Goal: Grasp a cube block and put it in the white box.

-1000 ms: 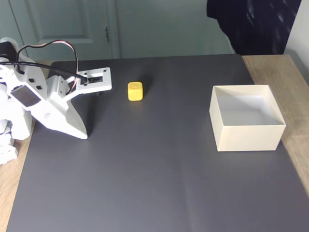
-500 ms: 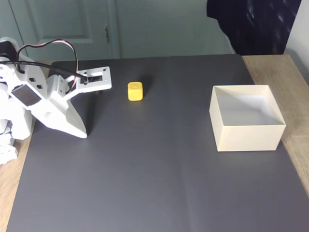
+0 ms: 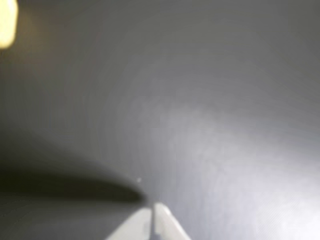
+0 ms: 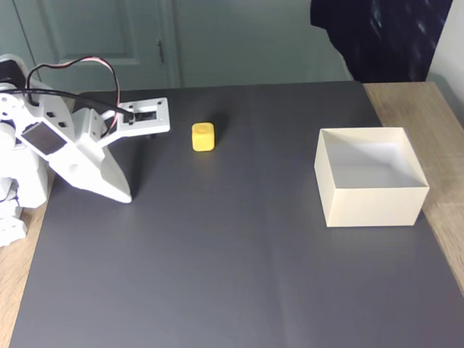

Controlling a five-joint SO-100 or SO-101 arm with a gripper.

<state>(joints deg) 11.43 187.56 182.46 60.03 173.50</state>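
Note:
The cube block (image 4: 203,136) is a small yellow cube on the dark mat, left of centre and towards the back in the fixed view. In the wrist view it is a blurred yellow patch (image 3: 6,22) at the top left corner. My gripper (image 4: 122,196) points down at the mat to the cube's left and nearer the front, well apart from it. Its white fingertips (image 3: 151,212) meet at the wrist view's bottom edge, shut with nothing between them. The white box (image 4: 373,206) stands open-topped at the right, and nothing shows inside it.
A dark grey mat (image 4: 232,275) covers most of the wooden table (image 4: 435,109). The arm's white base (image 4: 18,181) and looping cables (image 4: 72,69) stand at the left edge. A door and a dark cloth hang behind the table.
The arm has moved and tilted slightly, and its cable loop has shifted. The cube and box have not moved.

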